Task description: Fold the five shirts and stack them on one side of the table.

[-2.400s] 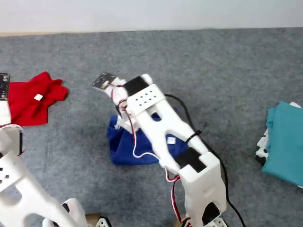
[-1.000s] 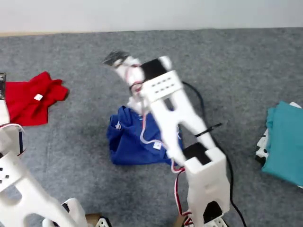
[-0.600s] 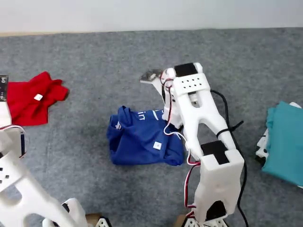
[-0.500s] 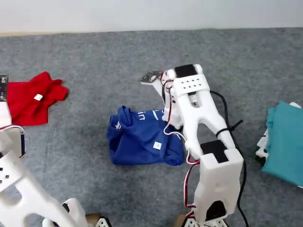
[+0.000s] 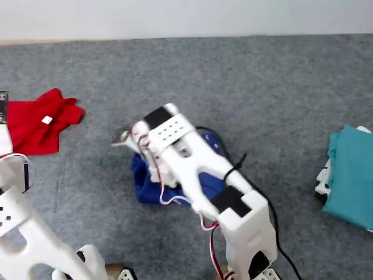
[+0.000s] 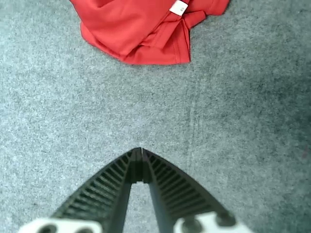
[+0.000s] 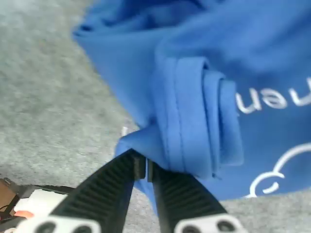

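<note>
A crumpled blue shirt [image 5: 205,175] lies mid-table, largely under my right arm. My right gripper [image 5: 121,137] is at the shirt's left side. In the right wrist view that gripper [image 7: 141,164] is shut, its tips against a rolled edge of the blue shirt [image 7: 204,121], with cloth pinched between them. A crumpled red shirt [image 5: 42,121] lies at the far left. My left gripper [image 6: 141,153] hangs shut over bare carpet just short of the red shirt [image 6: 141,29], holding nothing. A folded teal shirt [image 5: 351,176] sits at the right edge.
Grey carpet [image 5: 280,87] covers the table. A white item [image 5: 321,178] pokes out from under the teal shirt. The left arm's white body [image 5: 23,233] fills the near left corner. A pale wall runs along the far edge.
My right arm swung to the far edge of the blue shirt, then back to the shirt's left side. The blue shirt shifted; the other shirts and the left arm stayed put.
</note>
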Available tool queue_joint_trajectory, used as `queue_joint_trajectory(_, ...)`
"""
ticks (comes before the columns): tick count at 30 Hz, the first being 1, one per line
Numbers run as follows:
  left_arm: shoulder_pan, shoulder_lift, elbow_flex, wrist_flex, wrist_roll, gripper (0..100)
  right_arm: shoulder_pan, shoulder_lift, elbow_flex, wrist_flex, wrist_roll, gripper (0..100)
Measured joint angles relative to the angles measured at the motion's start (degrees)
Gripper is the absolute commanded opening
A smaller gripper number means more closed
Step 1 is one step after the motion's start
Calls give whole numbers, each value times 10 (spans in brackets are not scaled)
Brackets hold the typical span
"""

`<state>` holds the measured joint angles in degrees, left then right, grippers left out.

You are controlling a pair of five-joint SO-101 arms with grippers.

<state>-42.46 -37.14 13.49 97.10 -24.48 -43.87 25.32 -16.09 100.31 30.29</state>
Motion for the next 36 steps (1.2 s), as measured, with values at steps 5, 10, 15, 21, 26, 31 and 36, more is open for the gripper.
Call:
queue_joint_trajectory(5,0,0,0,0,0,3,-42,-62,0,1,0,10)
queue_joint_trajectory(10,0,0,0,0,0,3,-32,-120,0,1,0,10)
queue_joint_trajectory(15,0,0,0,0,0,3,40,-129,0,-6,0,10)
queue_joint_trajectory(21,0,0,0,0,0,3,86,-51,0,-72,-1,10)
queue_joint_trajectory(26,0,0,0,0,0,3,33,0,0,-85,-1,10)
queue_joint_trajectory(31,0,0,0,0,0,3,-54,3,-1,-84,0,10)
queue_joint_trajectory(36,0,-5,0,0,0,3,-50,-5,-28,-75,0,10)
